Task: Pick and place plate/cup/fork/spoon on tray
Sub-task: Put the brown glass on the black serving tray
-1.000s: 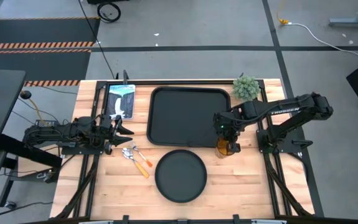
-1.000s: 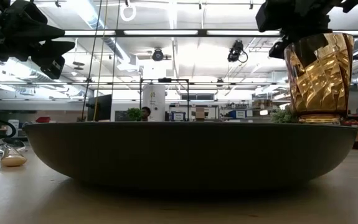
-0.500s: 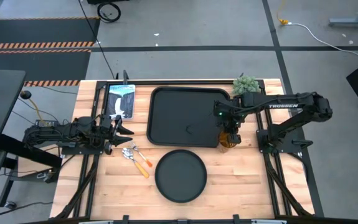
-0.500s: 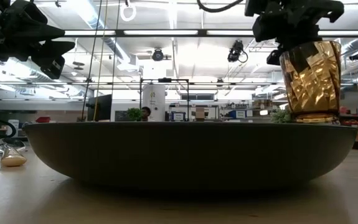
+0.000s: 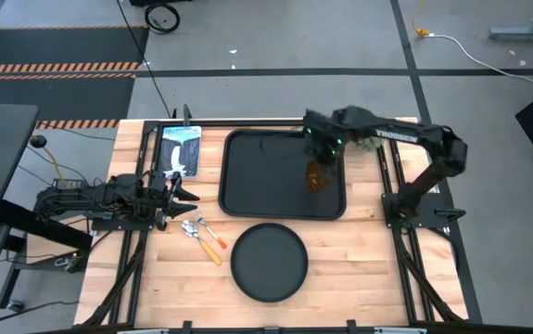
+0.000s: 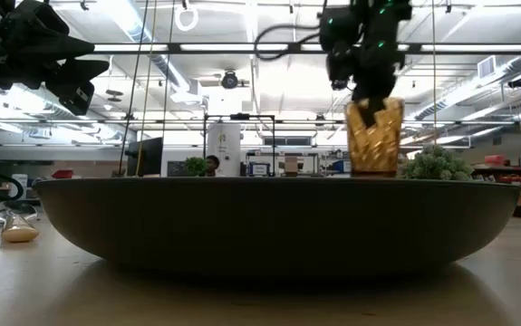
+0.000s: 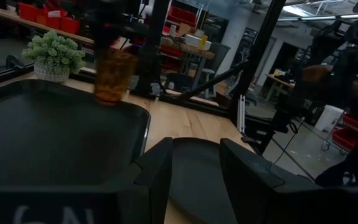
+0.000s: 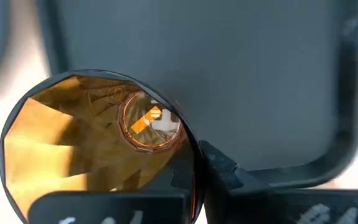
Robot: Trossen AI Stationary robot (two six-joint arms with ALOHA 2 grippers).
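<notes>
My right gripper (image 5: 319,153) holds the amber cup (image 5: 316,176) upright over the right part of the black tray (image 5: 257,186); the cup also shows in the low view (image 6: 374,136) and in the left wrist view (image 7: 112,76). The round black plate (image 5: 268,263) lies flat on the table near the front edge. The orange-handled fork and spoon (image 5: 202,237) lie side by side on the table, left of the plate. My left gripper (image 5: 183,192) is open and empty at the table's left side, pointing toward the tray. My right gripper holds the cup by its rim (image 8: 190,163), coming from above and pointing down. One finger (image 8: 219,169) stands outside the wall; a dark shape inside the rim (image 6: 367,112) looks like the other. The cup hangs upright, seemingly just clear of the tray's floor.
A small green potted plant (image 5: 368,130) stands at the table's far right, just beyond the tray's corner. A blue and white flat item (image 5: 181,149) lies at the far left. Bare wood shows right of the plate.
My right gripper has carried the cup from the table beside the tray's near right corner toward the far edge and the left, over the tray's rim to above its right part. The cup has stayed upright and in the hold.
</notes>
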